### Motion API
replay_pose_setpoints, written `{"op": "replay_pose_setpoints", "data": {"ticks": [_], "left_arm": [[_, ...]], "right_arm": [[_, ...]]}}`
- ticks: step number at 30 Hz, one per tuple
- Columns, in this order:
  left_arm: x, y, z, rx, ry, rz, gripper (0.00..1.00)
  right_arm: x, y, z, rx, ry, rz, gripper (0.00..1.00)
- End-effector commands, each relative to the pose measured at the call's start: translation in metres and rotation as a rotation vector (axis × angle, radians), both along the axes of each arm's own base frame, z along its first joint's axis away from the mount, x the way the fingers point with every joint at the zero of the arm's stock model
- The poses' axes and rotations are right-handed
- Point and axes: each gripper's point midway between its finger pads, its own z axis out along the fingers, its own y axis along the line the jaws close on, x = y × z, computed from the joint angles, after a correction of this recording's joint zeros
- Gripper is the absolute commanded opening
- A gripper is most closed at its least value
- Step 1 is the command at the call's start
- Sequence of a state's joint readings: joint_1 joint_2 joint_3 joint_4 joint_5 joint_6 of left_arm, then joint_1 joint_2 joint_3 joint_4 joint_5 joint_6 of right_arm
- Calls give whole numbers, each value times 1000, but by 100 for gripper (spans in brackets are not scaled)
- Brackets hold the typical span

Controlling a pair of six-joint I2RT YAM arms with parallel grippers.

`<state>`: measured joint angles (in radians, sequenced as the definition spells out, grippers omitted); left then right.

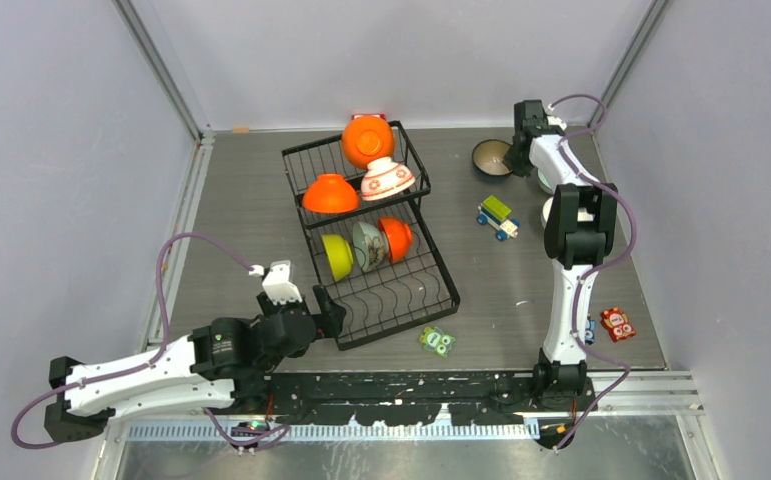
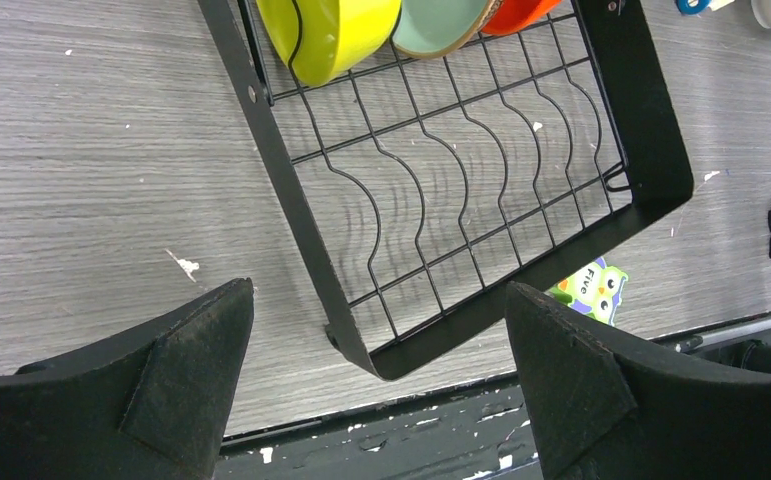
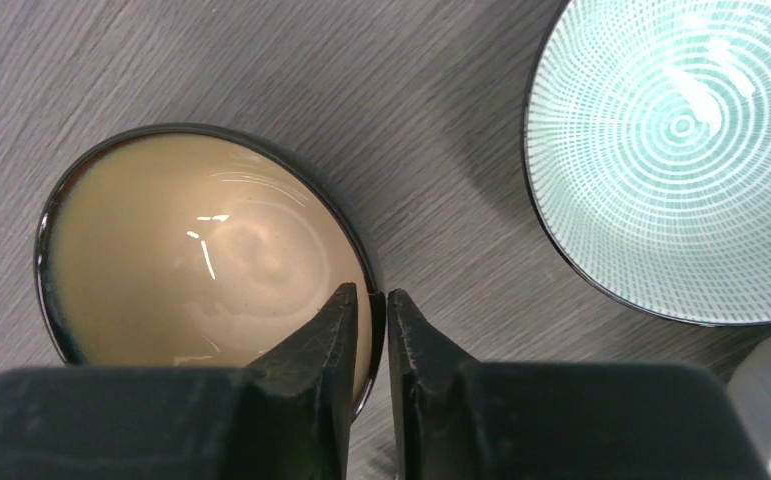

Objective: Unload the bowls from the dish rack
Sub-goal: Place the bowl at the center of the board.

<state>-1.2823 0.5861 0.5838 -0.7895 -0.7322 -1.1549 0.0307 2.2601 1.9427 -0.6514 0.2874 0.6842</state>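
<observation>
Your right jaws are pinched onto the rim of the dark brown bowl (image 3: 201,260). It sits on the counter (image 1: 241,210) well right of the dish rack (image 2: 294,200), near a teal bowl (image 3: 681,150). Left jaws are spread wide with nothing in them, over the rack's near corner. The rack holds a lime bowl (image 1: 337,256), mint bowl (image 1: 367,246), floral bowl (image 1: 388,178) and three orange bowls (image 1: 368,140).
</observation>
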Motion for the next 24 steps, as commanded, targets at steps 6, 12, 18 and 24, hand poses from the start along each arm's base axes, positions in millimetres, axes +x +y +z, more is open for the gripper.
{"op": "replay_pose_setpoints", "data": {"ticks": [6, 12, 18, 24], "left_arm": [[3, -3, 11, -53, -9, 26, 98], [4, 3, 18, -22, -33, 17, 97], [13, 24, 35, 87, -100, 48, 100], [21, 26, 50, 64, -206, 28, 100]], "right_arm": [[15, 5, 44, 21, -130, 7, 40], [8, -2, 92, -32, -205, -18, 64], [-23, 8, 203, -96, -398, -25, 74], [-99, 51, 247, 27, -623, 60, 73]]}}
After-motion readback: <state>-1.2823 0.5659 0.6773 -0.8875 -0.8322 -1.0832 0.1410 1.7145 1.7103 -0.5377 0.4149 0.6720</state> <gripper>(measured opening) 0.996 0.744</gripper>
